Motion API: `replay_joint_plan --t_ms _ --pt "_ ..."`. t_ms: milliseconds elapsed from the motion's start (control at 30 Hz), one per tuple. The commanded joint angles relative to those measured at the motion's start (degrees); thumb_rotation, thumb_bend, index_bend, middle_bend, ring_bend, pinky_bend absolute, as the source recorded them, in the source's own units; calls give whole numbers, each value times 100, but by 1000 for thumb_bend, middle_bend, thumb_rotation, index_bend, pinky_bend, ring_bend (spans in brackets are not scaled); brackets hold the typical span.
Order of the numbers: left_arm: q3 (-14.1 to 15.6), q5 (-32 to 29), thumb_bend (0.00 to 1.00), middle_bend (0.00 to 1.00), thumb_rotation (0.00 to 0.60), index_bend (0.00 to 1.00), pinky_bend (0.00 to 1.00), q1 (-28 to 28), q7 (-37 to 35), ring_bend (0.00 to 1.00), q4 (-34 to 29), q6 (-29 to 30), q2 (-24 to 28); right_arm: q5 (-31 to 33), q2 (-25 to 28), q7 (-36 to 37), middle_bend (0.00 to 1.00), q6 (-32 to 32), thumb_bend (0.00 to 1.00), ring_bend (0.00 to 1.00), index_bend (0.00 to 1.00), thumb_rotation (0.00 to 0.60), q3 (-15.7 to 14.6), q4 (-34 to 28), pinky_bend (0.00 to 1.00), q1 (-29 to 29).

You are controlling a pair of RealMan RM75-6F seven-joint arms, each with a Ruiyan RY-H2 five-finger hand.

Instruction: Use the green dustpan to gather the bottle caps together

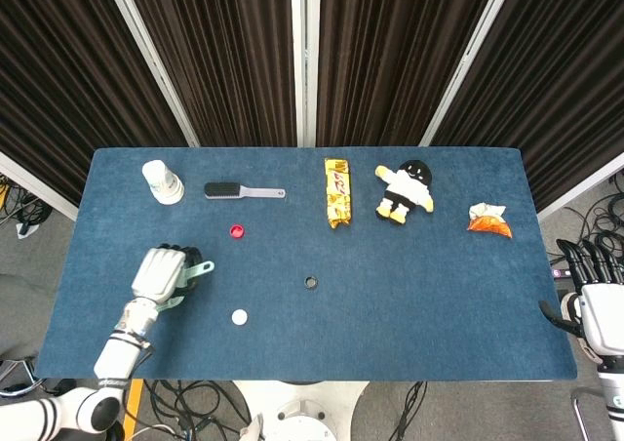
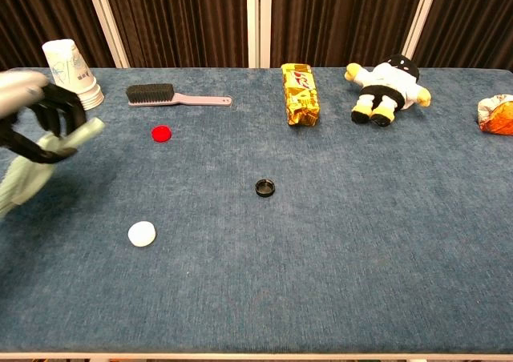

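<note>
My left hand (image 1: 159,273) grips the green dustpan (image 2: 36,160) by its handle (image 1: 200,266) and holds it lifted and tilted over the table's left side; in the head view the hand hides most of the pan. Three bottle caps lie apart on the blue table (image 1: 439,295): a red cap (image 1: 236,231) up and to the right of the hand, a white cap (image 1: 239,316) near the front edge, and a black cap (image 1: 311,282) near the middle. My right hand (image 1: 595,295) hangs off the table's right edge with its fingers apart, holding nothing.
Along the back stand stacked paper cups (image 1: 162,181), a brush (image 1: 244,191), a gold snack pack (image 1: 337,192), a plush toy (image 1: 405,192) and an orange wrapper (image 1: 487,220). Dark curtains hang behind the table.
</note>
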Motion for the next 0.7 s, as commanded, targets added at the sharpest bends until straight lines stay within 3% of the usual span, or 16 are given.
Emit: replay_joint_plan --t_ms 33,233,700 --pt "-25 84 379 626 600 567 400 242 -255 467 -330 241 112 4 15 30 119 -17 121 0 16 600 32 39 31 37" --pt "44 279 373 626 600 568 406 348 -227 467 -468 392 -200 -13 125 33 119 -21 122 0 16 600 124 45 31 131" --pt "213 886 366 627 600 567 418 298 789 467 -155 629 -1397 67 252 -122 119 -101 122 0 16 600 140 -132 31 184"
